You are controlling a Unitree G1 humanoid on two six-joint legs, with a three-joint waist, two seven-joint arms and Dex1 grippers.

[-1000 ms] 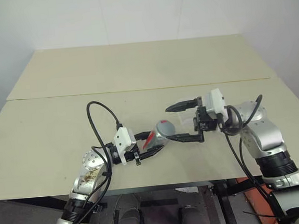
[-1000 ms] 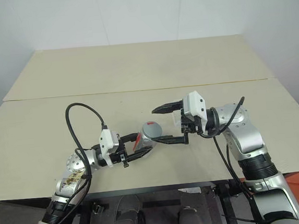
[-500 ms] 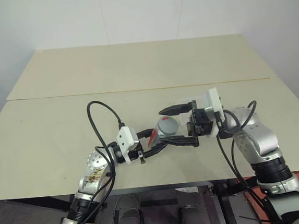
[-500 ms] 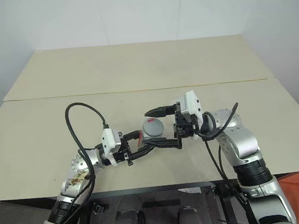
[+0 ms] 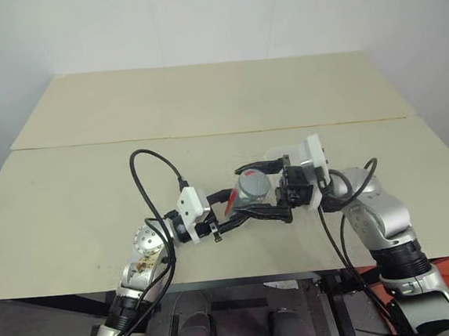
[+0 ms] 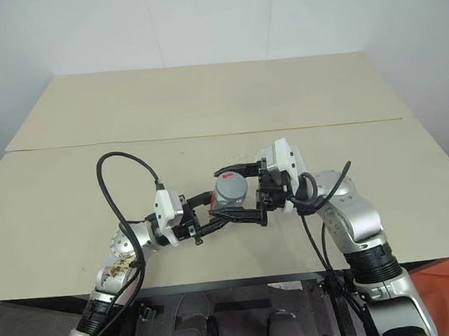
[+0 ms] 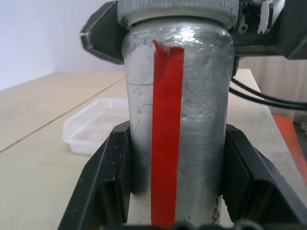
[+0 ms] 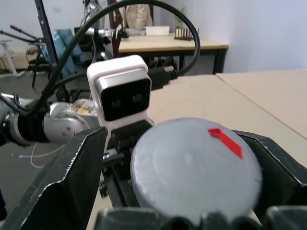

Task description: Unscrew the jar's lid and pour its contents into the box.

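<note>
The left gripper (image 5: 230, 219) clamps the jar (image 7: 177, 120); the right gripper (image 5: 259, 188) spans the lid (image 8: 194, 167) with jaws wide.

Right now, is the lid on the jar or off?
On. The grey lid caps the jar held in the left pincer; the right pincer straddles it, open.

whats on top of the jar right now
A round grey screw lid caps the silvery jar with red tape, held in the left pincer. The jar's contents are hidden.
</note>
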